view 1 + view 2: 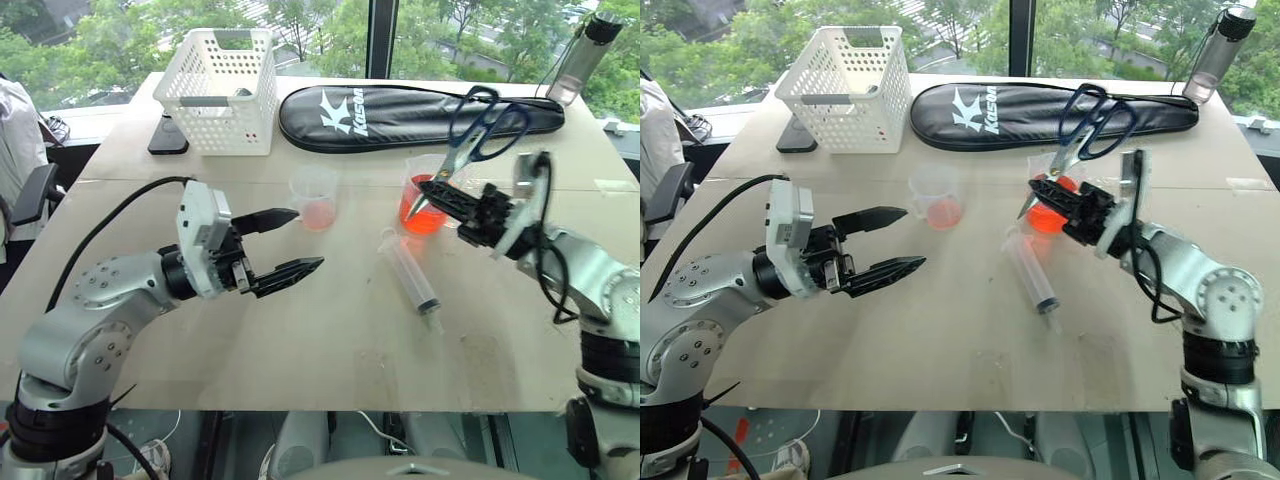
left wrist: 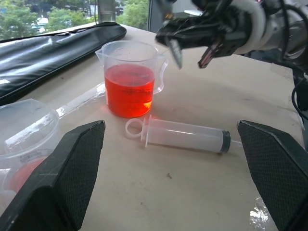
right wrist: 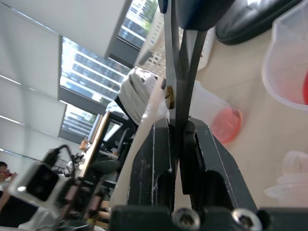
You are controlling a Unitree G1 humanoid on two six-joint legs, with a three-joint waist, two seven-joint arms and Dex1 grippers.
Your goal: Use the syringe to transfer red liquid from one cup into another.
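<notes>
Big cup [image 1: 424,205] holds red liquid [image 2: 129,91]; small cup [image 1: 314,197] a little. My right hand [image 1: 440,193] grips scissors [image 1: 478,130]; left hand [image 1: 290,242] open.

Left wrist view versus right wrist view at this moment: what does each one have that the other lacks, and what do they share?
Left wrist: the open left claw and the whole syringe. Right wrist: the white basket, and the shut right claw up close, clamped on the scissors. Shared: those scissors, the larger beaker of red liquid, the smaller beaker, the black bag.
</notes>
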